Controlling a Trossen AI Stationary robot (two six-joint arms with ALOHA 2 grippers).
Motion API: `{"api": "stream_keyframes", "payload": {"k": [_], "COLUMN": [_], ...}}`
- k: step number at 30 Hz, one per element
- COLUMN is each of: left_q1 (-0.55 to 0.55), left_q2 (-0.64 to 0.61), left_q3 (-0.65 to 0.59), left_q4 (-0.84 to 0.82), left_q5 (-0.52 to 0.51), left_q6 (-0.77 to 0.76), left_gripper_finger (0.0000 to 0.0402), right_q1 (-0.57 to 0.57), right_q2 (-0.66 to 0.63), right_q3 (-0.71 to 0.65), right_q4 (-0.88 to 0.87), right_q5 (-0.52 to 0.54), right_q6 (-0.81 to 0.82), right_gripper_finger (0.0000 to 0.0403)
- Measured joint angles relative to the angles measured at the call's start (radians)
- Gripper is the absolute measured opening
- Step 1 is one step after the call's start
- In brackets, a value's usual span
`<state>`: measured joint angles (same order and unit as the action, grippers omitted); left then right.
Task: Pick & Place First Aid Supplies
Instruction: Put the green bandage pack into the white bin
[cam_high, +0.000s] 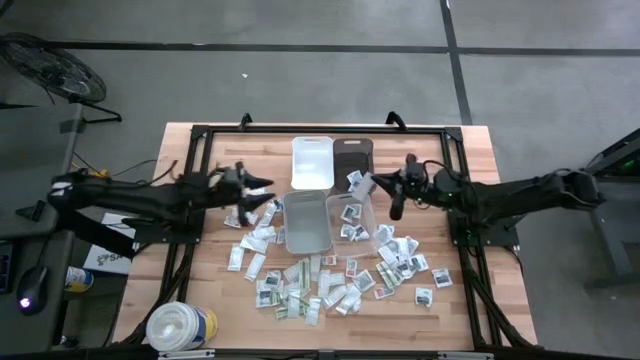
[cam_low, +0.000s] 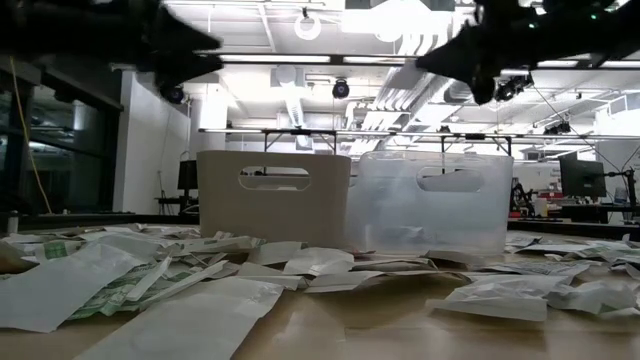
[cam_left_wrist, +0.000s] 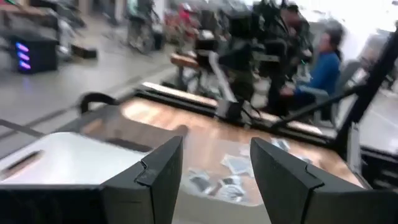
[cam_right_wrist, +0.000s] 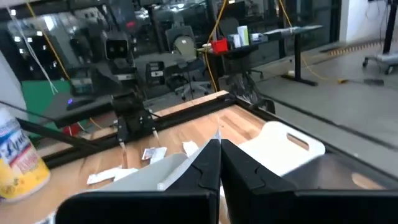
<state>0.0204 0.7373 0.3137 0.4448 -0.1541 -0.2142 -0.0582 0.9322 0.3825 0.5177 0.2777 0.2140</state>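
Observation:
The first aid supplies are small flat white and greenish packets (cam_high: 300, 285) strewn over the near half of the table, and they fill the foreground of the low view (cam_low: 180, 285). A few more lie in the clear bin (cam_high: 352, 215). My left gripper (cam_high: 258, 190) is open and empty, raised above the packets left of the grey bin (cam_high: 306, 222); in its wrist view the gap (cam_left_wrist: 217, 180) shows the table and packets in the clear bin. My right gripper (cam_high: 372, 183) hovers over the clear bin's far end, shut on one packet (cam_high: 364, 182). My right gripper pinches a white packet between its two fingers. In the right wrist view only a thin white edge (cam_right_wrist: 217, 133) sticks out past the shut fingertips (cam_right_wrist: 208, 163). The fingers come level from the table's right. The packet is lifted clear over the clear bin.
Four bins stand mid-table: white (cam_high: 312, 162) and dark (cam_high: 352, 155) at the far side, grey and clear nearer. A big white round tub (cam_high: 180, 327) stands at the near left corner. A black frame (cam_high: 320, 130) runs round the table. A person in blue (cam_left_wrist: 323, 68) sits beyond the table.

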Motion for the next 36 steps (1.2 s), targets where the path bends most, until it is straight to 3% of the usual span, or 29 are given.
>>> {"api": "stream_keyframes", "payload": {"k": [3,8,13,18,31,36], "left_q1": [0.022,0.122,0.200,0.230,0.228,0.229], "left_q2": [0.176,0.420,0.582,0.688,0.823,0.822], "left_q3": [0.143,0.350,0.485,0.588,0.733,0.734], "left_q4": [-0.002,-0.012,-0.023,-0.022,-0.030,-0.061], "left_q5": [0.070,0.273,0.438,0.536,0.551,0.530], "left_q6": [0.016,0.030,0.022,0.014,-0.024,-0.035], "left_gripper_finger": [0.0189,0.0189,0.0188,0.0188,0.0185,0.0126], "right_q1": [-0.003,-0.019,-0.027,-0.027,-0.027,-0.027], "right_q2": [0.061,0.135,0.171,0.195,0.244,0.243], "right_q3": [0.071,0.233,0.396,0.500,0.559,0.560], "right_q4": [-0.027,-0.161,-0.386,-0.484,-0.493,-0.492], "right_q5": [-0.021,-0.077,-0.080,-0.097,-0.131,-0.119], "right_q6": [-0.074,-0.197,-0.287,-0.376,-0.442,-0.442], "right_gripper_finger": [0.0000,0.0000,0.0000,0.0000,0.0000,0.0000]}}
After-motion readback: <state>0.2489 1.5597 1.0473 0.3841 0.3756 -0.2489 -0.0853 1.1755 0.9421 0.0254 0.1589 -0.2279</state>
